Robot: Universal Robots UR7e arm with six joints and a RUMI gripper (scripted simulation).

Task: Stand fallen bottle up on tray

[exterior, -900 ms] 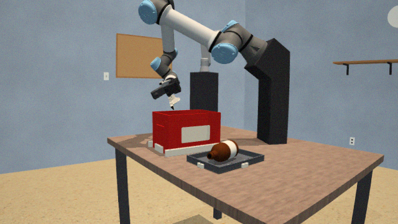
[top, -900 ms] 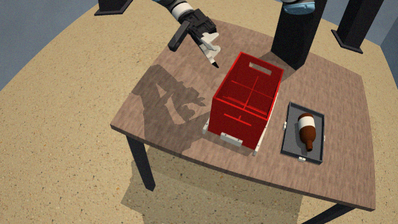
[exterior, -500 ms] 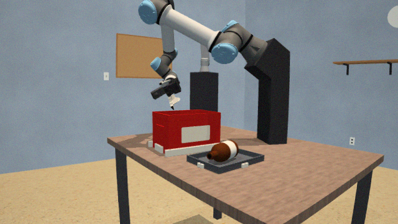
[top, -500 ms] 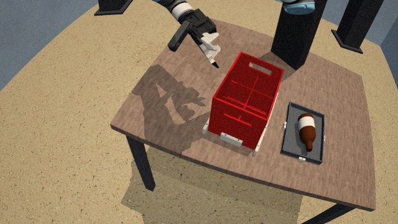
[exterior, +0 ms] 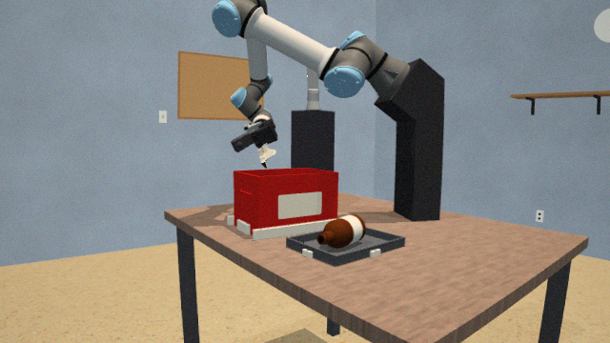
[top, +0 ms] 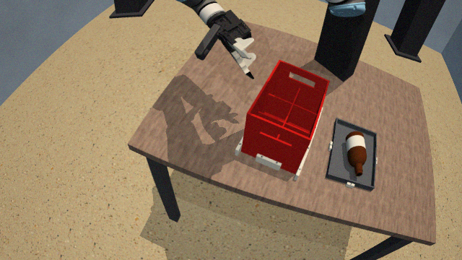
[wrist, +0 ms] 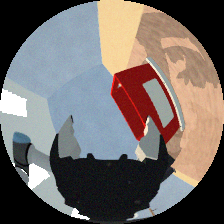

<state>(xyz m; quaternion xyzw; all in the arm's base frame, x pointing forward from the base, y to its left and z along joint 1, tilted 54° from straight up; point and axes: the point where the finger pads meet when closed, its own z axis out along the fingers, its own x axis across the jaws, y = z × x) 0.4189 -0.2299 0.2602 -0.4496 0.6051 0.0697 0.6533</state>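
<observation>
I've got the gripper (top: 253, 66) (exterior: 265, 165) (wrist: 109, 116) angled down, jaws wide, beyond the crate (top: 279, 144) (exterior: 286, 195) (wrist: 135, 112) from the tray (top: 337, 170) (exterior: 335, 259); bare tabletop separates crate and tray.

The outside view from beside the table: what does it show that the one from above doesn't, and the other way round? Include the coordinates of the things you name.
Only the exterior view shows the cork-coloured wall board (exterior: 210, 86), the wooden wall shelf (exterior: 562, 94) and the crate's large pale side panel (exterior: 300, 205).

Only the top view shows the crate's inside dividers (top: 291, 105) and the whole tray floor's outline.

Both show the red crate (top: 274, 144) (exterior: 286, 183), the brown bottle (top: 356, 155) (exterior: 339, 232) lying on the grey tray (top: 374, 159) (exterior: 335, 258), and the pincer (top: 250, 74) (exterior: 265, 164).
</observation>
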